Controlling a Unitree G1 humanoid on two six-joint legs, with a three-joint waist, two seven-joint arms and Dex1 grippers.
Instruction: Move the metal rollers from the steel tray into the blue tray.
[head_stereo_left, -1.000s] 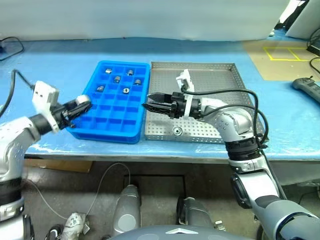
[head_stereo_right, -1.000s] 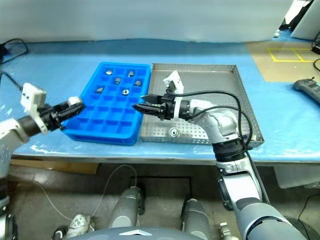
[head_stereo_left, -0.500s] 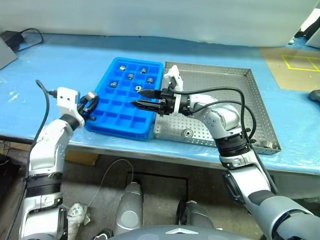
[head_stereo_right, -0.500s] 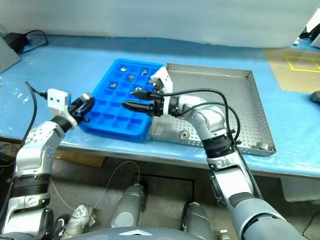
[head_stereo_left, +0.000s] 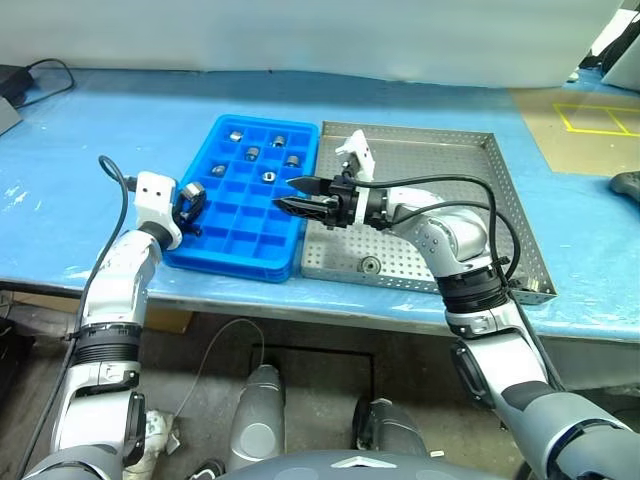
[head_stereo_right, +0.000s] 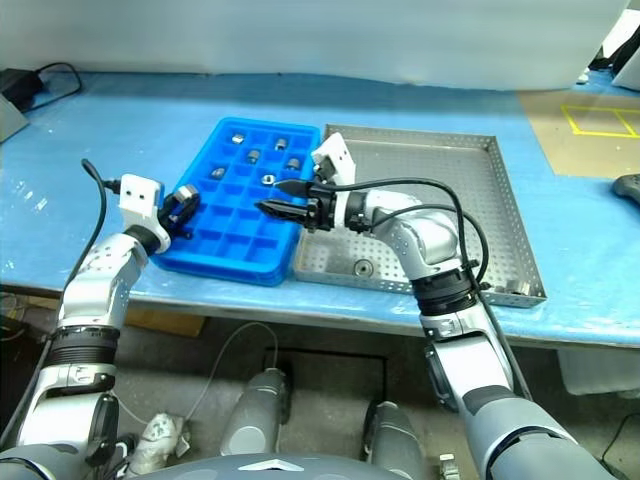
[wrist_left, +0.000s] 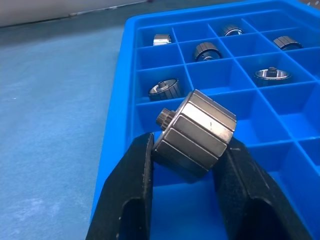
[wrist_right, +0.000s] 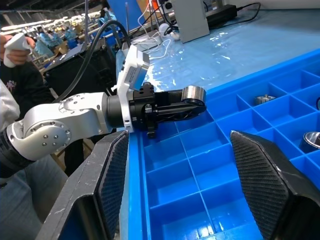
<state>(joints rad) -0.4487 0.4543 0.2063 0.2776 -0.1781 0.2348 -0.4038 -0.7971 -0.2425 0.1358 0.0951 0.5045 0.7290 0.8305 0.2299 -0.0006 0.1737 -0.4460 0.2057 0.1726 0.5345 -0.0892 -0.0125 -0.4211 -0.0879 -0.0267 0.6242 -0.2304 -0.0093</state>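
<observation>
Six metal rollers (head_stereo_left: 250, 153) sit singly in compartments at the far end of the blue tray (head_stereo_left: 232, 245), beyond both sets of jaws. One more roller (wrist_left: 196, 134), ribbed with a small stub at one end, is clamped between the jaws of the left gripper (wrist_left: 192, 165), above the tray's near left compartments. Steel tray (head_stereo_left: 480, 215), just beside the blue tray: one roller (head_stereo_left: 370, 265) near its front wall, below the right arm. Right gripper (wrist_right: 192, 170): jaws parted, nothing between them, over the blue tray's right side, pointing across at the left gripper.
</observation>
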